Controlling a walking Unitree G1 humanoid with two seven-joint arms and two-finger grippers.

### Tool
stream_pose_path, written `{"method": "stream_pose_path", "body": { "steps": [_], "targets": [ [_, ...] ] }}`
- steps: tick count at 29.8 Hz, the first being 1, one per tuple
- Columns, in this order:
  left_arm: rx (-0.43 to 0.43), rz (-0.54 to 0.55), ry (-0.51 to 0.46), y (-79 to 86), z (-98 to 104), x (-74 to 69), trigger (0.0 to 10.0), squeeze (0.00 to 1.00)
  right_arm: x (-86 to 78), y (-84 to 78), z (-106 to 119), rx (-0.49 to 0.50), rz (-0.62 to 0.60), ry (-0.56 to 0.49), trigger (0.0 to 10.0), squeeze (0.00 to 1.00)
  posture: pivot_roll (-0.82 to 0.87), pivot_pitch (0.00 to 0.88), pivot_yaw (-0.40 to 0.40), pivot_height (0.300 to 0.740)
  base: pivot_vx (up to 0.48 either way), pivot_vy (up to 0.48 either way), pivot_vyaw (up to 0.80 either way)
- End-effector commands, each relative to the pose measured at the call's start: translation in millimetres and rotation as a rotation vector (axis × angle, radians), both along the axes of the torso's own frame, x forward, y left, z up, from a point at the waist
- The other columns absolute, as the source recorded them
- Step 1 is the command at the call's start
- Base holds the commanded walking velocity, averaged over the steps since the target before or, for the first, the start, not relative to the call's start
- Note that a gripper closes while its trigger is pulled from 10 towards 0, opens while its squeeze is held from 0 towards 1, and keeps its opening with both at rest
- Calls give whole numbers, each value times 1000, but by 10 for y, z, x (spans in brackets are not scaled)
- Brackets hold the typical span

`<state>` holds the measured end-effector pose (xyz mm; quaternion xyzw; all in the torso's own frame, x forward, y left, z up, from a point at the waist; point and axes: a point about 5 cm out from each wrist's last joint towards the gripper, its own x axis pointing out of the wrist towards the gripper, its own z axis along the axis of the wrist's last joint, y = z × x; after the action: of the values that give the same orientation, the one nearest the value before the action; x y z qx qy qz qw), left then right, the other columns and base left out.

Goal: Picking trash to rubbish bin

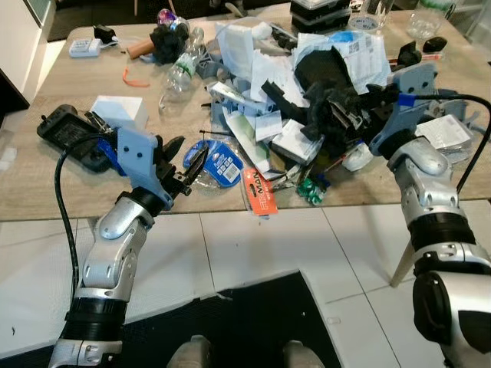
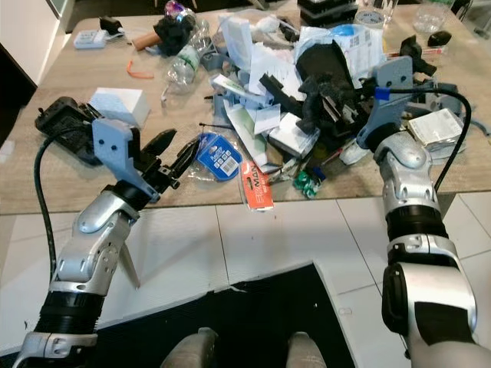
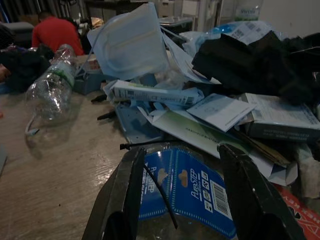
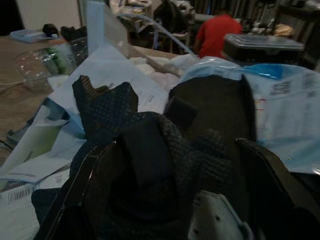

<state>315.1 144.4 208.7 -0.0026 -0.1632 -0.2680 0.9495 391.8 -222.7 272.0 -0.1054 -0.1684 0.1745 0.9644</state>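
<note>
White floor tiles [image 1: 253, 245] meet the wooden desk [image 1: 69, 84]. At its near edge, the left claw [image 1: 186, 167] spreads before a blue blister pack [image 1: 223, 162]. Farther in, the right claw [image 1: 337, 113] straddles black fabric [image 4: 150, 150] amid heaped trash [image 1: 261, 84], fingers apart.

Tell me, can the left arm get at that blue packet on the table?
Probably yes: the left end effector is open just short of the blue packet, with nothing between them.
</note>
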Motion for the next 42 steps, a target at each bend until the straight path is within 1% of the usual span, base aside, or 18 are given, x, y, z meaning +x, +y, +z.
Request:
{"method": "stream_pose_path", "body": {
  "steps": [1, 5, 9, 10, 12, 19, 24, 29, 30, 31, 32, 34, 35, 41, 42],
  "targets": [
    [16, 2, 27, 27, -53, -44, 10000, 0, 3, 7, 15, -20, 20, -3, 10000, 0, 75, 322, 81, 740, 0, 0, 0],
    [17, -4, 32, 8, -38, -97, 10000, 0, 32, -12, 36, -37, -6, 9, 10000, 0, 73, 341, 77, 740, 0, 0, 0],
    [17, -7, 38, -8, -29, -124, 10000, 0, 72, -34, -35, -67, -76, 63, 10000, 0, 71, 350, 76, 740, 0, 0, 0],
    [18, -8, 40, -10, -26, -128, 10000, 0, 79, -44, -54, -65, -91, 77, 0, 0, 71, 350, 76, 740, 0, 0, 0],
    [21, -10, 42, -23, -19, -136, 10000, 0, 73, -54, -72, -24, -90, 79, 0, 0, 67, 345, 76, 740, 0, 0, 0],
    [23, -11, 37, -43, -6, -102, 10000, 0, 59, -23, -60, -5, -61, 54, 0, 0, 63, 328, 74, 740, 0, 0, 0],
    [11, -29, 12, -79, 55, -60, 10000, 0, 56, -22, 25, 22, -67, 12, 0, 0, 55, 288, 68, 740, 0, 0, 0],
    [-6, -109, -4, -146, 102, -71, 10000, 0, 36, -29, 139, 59, -61, -39, 0, 0, 44, 258, 61, 740, 0, 0, 0],
    [-8, -143, -11, -166, 113, -84, 10000, 0, 23, -36, 184, 65, -59, -60, 0, 0, 38, 238, 59, 740, 0, 0, 0],
    [-8, -143, -11, -166, 113, -84, 10000, 0, 23, -36, 184, 65, -59, -60, 0, 0, 38, 238, 59, 740, 0, 0, 0],
    [-13, -189, -22, -190, 130, -102, 10000, 0, -1, -51, 253, 73, -56, -93, 0, 0, 34, 224, 57, 740, 0, 0, 0],
    [-18, -205, -28, -200, 138, -98, 10000, 0, -11, -61, 285, 77, -56, -108, 0, 0, 33, 220, 57, 740, 0, 0, 0],
    [-8, -243, -29, -225, 128, -103, 10000, 0, -20, -80, 317, 79, -58, -121, 0, 0, 25, 199, 55, 740, 0, 0, 0],
    [-4, -281, -39, -259, 140, -97, 10000, 0, -50, -93, 386, 94, -50, -152, 0, 0, 14, 170, 50, 740, 0, 0, 0],
    [-4, -311, -41, -298, 153, -86, 10000, 0, -82, -48, 431, 127, -16, -176, 0, 0, 7, 149, 43, 740, 0, 0, 0]
  ]
}}
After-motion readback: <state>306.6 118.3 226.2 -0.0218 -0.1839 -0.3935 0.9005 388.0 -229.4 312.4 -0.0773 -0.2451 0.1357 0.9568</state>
